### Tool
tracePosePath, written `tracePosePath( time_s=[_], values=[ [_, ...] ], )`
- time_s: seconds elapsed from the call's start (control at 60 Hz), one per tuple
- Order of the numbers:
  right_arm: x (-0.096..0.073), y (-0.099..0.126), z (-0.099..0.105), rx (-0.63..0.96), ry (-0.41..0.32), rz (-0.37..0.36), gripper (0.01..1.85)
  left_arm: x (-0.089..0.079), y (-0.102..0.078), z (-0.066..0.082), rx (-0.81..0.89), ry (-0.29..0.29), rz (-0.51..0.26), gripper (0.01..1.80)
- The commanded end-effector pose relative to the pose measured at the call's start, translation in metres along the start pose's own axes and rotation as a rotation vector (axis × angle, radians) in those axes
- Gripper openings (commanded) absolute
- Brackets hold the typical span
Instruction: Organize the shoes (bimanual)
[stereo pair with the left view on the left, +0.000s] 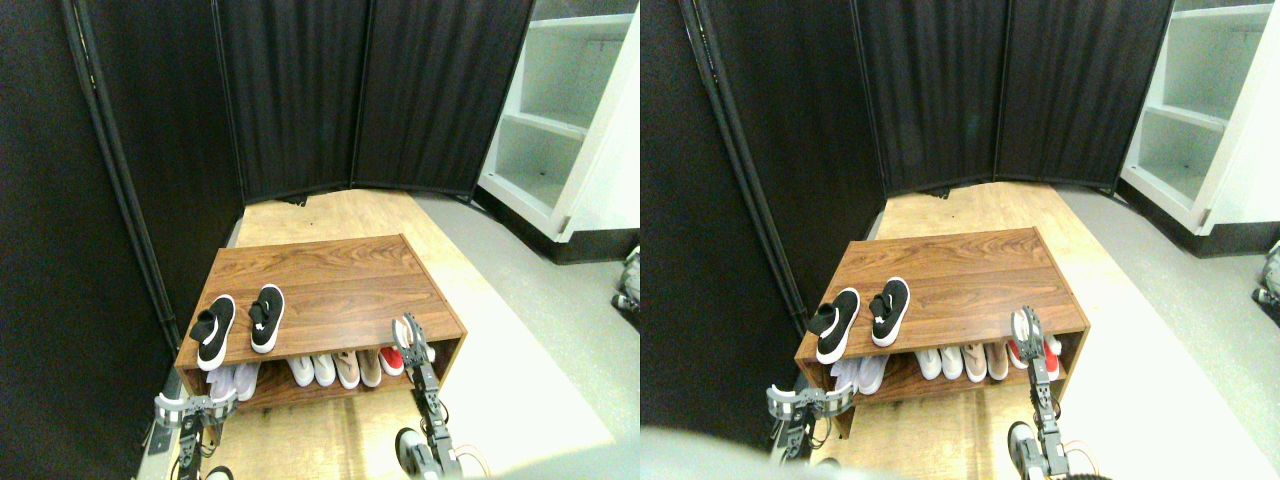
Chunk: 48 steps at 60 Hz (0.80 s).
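- The left gripper (195, 408) is hanging low at the near left, below the front left corner of the wooden shoe bench (340, 275); its pale fingers are spreading wide apart and are holding nothing.
- The right gripper (412, 335) is reaching up to the front right edge of the bench top, just above the red shoes (392, 360); how far its fingers are parted cannot be told, and nothing can be seen in its hold.
- On the lower shelf, a row of shoes is sitting with toes facing out: white shoes (233, 380) at the left, more white and beige shoes (335, 368) in the middle, the red ones at the right end.
- The black shoes (240, 325) with white soles are lying side by side on the bench top at its front left corner, close together, toes pointing towards the robot, well apart from both grippers.
- Beyond the bench, pale wood flooring (330, 215) is running back to a black curtain.
- A white shelving unit (560, 110) is standing at the far right.
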<state>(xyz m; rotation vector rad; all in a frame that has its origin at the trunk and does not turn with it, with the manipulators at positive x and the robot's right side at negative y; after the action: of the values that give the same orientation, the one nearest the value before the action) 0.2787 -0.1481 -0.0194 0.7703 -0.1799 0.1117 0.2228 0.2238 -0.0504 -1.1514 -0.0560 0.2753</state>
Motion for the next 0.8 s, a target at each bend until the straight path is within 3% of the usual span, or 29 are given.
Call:
tracePosePath(
  time_s=[0.017, 0.15, 0.2, 0.283, 0.317, 0.35, 0.383, 0.483, 0.667, 0.8],
  values=[
    [0.001, 0.005, 0.004, 0.013, -0.029, 0.041, 0.14, -0.003, -0.007, 0.018, 0.047, -0.045, -0.074, 1.39],
    [0.001, 0.004, 0.003, 0.010, -0.036, 0.043, 0.14, -0.010, -0.006, 0.043, 0.058, -0.066, -0.090, 1.19],
    [0.001, 0.004, 0.003, 0.010, -0.038, 0.041, 0.13, -0.011, -0.007, 0.055, 0.079, -0.119, -0.104, 1.06],
    [0.002, 0.003, 0.002, 0.026, -0.041, 0.041, 0.12, -0.003, -0.008, 0.073, 0.092, -0.246, -0.149, 0.53],
    [0.002, 0.003, 0.002, 0.027, -0.040, 0.041, 0.12, -0.001, -0.007, 0.074, 0.088, -0.256, -0.156, 0.45],
    [0.003, 0.004, 0.001, 0.026, -0.040, 0.043, 0.12, 0.008, -0.006, 0.079, 0.090, -0.282, -0.190, 0.15],
    [0.003, 0.005, 0.000, 0.023, -0.040, 0.042, 0.13, 0.014, -0.005, 0.082, 0.108, -0.285, -0.209, 0.02],
    [0.005, 0.006, -0.002, 0.032, -0.041, 0.052, 0.15, 0.027, -0.009, 0.087, 0.151, -0.292, -0.243, 0.01],
    [0.006, 0.009, -0.003, 0.026, -0.040, 0.044, 0.16, 0.051, -0.024, 0.093, 0.285, -0.278, -0.191, 0.01],
    [0.006, 0.010, -0.003, 0.025, -0.051, 0.049, 0.14, 0.072, -0.028, 0.094, 0.340, -0.197, -0.182, 0.01]
  ],
)
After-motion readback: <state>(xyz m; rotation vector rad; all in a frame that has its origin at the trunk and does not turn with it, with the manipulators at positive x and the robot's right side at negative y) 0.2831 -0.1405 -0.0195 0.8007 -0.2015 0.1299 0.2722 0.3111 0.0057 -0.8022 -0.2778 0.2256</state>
